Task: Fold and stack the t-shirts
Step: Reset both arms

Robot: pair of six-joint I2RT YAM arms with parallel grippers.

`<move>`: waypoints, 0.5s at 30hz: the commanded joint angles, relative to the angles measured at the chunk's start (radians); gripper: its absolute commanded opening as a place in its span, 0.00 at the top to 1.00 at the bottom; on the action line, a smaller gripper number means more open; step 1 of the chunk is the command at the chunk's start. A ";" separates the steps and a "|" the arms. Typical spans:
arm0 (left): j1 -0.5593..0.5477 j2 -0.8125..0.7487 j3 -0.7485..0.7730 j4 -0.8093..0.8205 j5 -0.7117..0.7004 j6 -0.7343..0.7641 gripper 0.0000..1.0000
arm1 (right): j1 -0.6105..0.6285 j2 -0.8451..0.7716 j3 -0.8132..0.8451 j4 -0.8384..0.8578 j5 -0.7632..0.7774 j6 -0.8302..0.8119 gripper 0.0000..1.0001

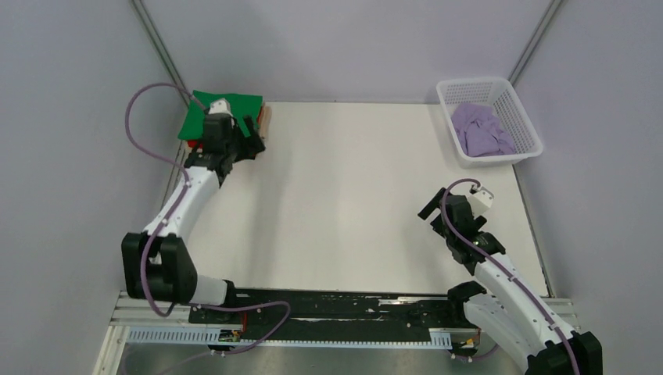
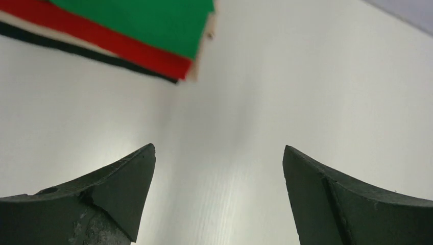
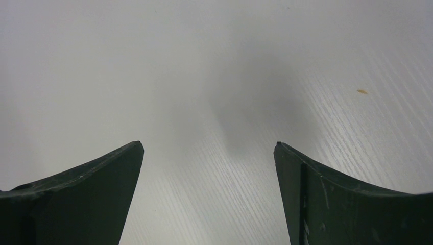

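Both your grippers stand wide and empty, with four shirts stacked and one in the basket.

Your left gripper (image 2: 218,153) hangs with jaws spread wide, gripping nothing, just beside the folded stack at the far left corner of the table (image 1: 344,203). In that stack the green t-shirt (image 2: 148,20) is on top, the red t-shirt (image 2: 102,38) under it, then the beige t-shirt (image 2: 203,48) and black t-shirt (image 2: 76,49) edges. Your right gripper (image 3: 207,148) is just as wide and empty over bare tabletop on the right. The lilac t-shirt (image 1: 481,129) lies crumpled in the white basket (image 1: 532,142) at the far right corner, well apart from both grippers.
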 commanded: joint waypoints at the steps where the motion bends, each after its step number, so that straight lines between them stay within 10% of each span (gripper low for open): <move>1: -0.185 -0.265 -0.286 0.102 -0.032 -0.047 0.00 | -0.004 -0.042 0.020 0.022 -0.027 -0.017 0.00; 7: -0.370 -0.562 -0.659 0.183 -0.018 -0.121 0.00 | -0.004 -0.085 -0.001 0.043 -0.040 -0.004 0.00; 15: -0.397 -0.675 -0.661 0.119 -0.094 -0.118 0.00 | -0.005 -0.139 -0.068 0.180 -0.141 -0.047 0.00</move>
